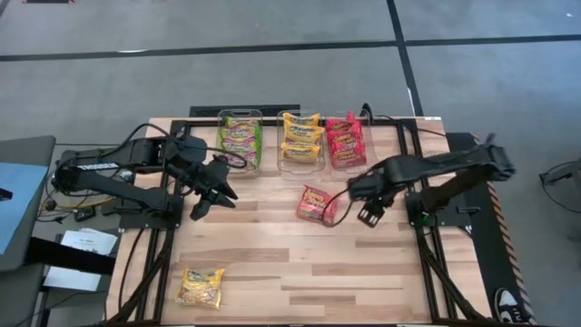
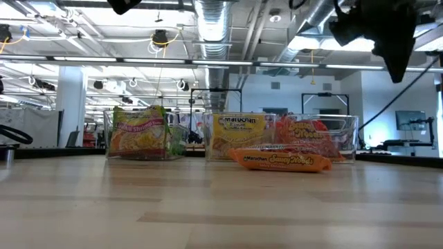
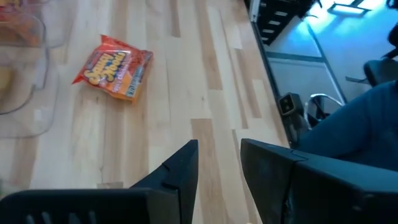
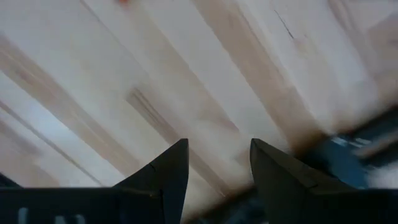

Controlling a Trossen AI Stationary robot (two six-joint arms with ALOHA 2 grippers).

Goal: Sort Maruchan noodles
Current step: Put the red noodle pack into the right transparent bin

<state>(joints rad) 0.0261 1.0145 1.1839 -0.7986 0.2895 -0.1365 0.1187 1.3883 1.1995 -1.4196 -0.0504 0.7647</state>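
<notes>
Three clear bins stand in a row at the far edge of the wooden table point(image 1: 290, 263). The left bin point(image 1: 240, 138) holds green Maruchan packets point(image 1: 240, 133), the middle bin point(image 1: 300, 141) holds yellow packets point(image 1: 300, 136), and the right bin point(image 1: 345, 139) holds red packets point(image 1: 345, 138). In the low view the same three bins stand side by side, packets upright inside them.

Two packets lie loose on the table. A red-orange packet point(image 1: 315, 203) lies flat just in front of the middle and right bins, apart from both; in the low view it rests on the boards directly before them point(image 2: 280, 160), and the left wrist view shows it too point(image 3: 114, 66). A yellow packet point(image 1: 200, 287) lies alone near the front left corner, well apart from everything else.

The left gripper point(image 1: 213, 197) hangs over the table's left side, in front of the green bin — its fingers point(image 3: 180, 168) are spread, with bare boards showing between them, and nothing is held. The right gripper point(image 1: 369, 215) sits just to the right of the red-orange packet, not touching it; its fingers point(image 4: 171, 168) are likewise parted over bare wood, empty.

A person's blue sleeve point(image 3: 360, 130) shows at the edge of the left wrist view.
</notes>
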